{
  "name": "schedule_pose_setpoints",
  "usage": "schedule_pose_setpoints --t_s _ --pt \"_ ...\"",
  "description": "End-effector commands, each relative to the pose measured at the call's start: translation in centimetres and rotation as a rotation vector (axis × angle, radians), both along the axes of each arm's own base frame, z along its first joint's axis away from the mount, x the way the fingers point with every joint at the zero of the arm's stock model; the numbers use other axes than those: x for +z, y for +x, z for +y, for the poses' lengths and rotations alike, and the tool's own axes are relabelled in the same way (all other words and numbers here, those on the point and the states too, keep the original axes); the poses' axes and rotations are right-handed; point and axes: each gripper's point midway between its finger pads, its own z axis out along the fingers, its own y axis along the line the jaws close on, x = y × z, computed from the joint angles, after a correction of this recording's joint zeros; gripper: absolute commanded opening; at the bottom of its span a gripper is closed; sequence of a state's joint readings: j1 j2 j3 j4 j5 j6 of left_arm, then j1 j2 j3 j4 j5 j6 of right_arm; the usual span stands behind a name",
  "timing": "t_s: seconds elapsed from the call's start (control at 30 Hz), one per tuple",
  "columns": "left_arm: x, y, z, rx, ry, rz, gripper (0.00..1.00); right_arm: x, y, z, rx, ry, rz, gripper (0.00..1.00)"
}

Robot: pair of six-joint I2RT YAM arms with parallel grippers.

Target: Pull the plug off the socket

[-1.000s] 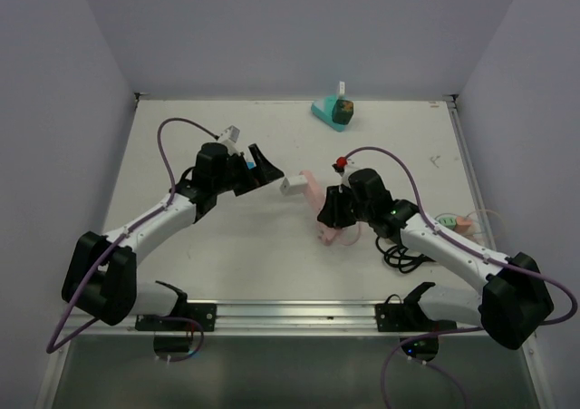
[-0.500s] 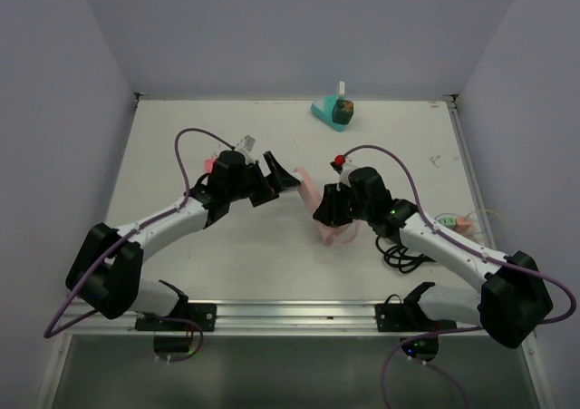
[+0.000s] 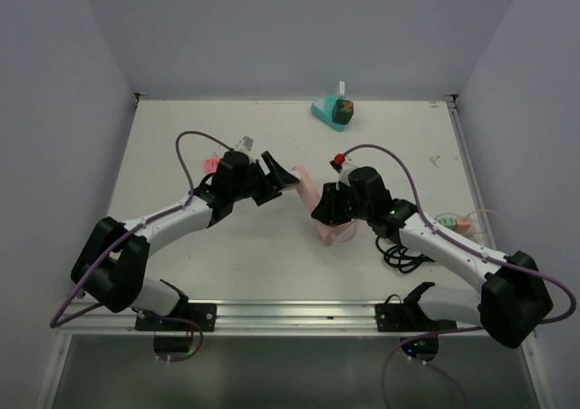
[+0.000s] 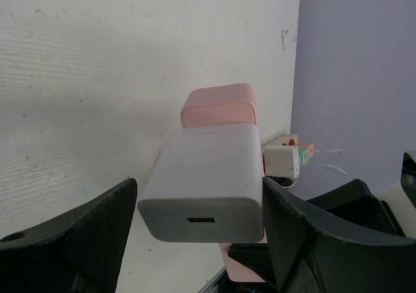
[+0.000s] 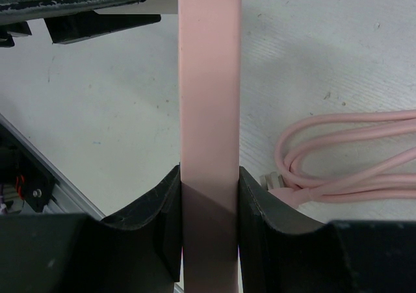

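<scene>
Left fingers (image 4: 71, 241) are set apart, flanking the white plug (image 4: 205, 176); firm grip cannot be told. Right fingers (image 5: 156, 215) are clamped on the pink socket (image 5: 209, 98), plug seated beyond them.

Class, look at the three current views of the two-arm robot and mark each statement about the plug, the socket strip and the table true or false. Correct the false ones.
1. The right gripper is shut on the pink socket strip. True.
2. The white plug lies loose on the table, far from the strip. False: it is held up against the strip, not yet pulled off.
3. The left gripper straddles the white plug. True.
4. The teal object sits at the near edge, between the arm bases. False: it is at the far edge.
5. A pink cable lies looped on the table beside the strip. True.
</scene>
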State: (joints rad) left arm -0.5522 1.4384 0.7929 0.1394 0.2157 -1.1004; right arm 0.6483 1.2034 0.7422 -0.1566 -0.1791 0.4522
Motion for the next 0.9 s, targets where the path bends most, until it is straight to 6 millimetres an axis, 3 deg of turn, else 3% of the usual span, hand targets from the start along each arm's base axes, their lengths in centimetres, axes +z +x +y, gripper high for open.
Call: schedule_pose_setpoints --t_s 0.0,0.1,0.33,0.47,0.57,0.6,0.67,0.7,0.73,0.8,0.83,0.87 --pt "2.5 1.5 -0.4 0.037 -0.035 -0.071 0.78 3.9 0.7 1.7 0.038 0.114 -0.111 0.00" --pt "2.7 1.5 -0.3 0.051 -0.047 -0.071 0.73 3.7 0.5 1.7 0.042 0.116 -0.106 0.00" --pt "3.7 1.8 -0.4 0.076 -0.089 -0.082 0.82 3.5 0.4 1.6 0.042 0.114 -0.104 0.00" --pt "3.8 2.2 -0.6 0.072 -0.092 -0.082 0.78 3.6 0.4 1.6 0.042 0.116 -0.107 0.00" --pt "3.1 2.1 -0.6 0.075 -0.084 -0.066 0.65 3.7 0.3 1.7 0.045 0.118 -0.109 0.00" --pt "3.1 2.1 -0.5 0.077 -0.084 -0.068 0.51 3.7 0.3 1.7 0.047 0.120 -0.109 0.00" --pt "2.9 1.9 -0.4 0.075 -0.079 -0.068 0.35 3.5 0.2 1.6 0.047 0.119 -0.106 0.00" --pt "2.9 1.9 -0.4 0.070 -0.070 -0.077 0.21 3.3 0.1 1.6 0.046 0.118 -0.100 0.00" --pt "2.9 1.9 -0.3 0.070 -0.064 -0.083 0.15 3.3 0.1 1.6 0.044 0.119 -0.098 0.00" --pt "2.7 1.7 0.0 0.069 -0.047 -0.085 0.00 3.3 0.0 1.6 0.040 0.121 -0.093 0.12" --pt "3.0 1.6 0.1 0.065 -0.042 -0.100 0.00 3.3 0.1 1.6 0.036 0.127 -0.091 0.20" --pt "3.0 1.4 0.2 0.058 -0.040 -0.103 0.00 3.5 0.1 1.7 0.033 0.131 -0.090 0.38"
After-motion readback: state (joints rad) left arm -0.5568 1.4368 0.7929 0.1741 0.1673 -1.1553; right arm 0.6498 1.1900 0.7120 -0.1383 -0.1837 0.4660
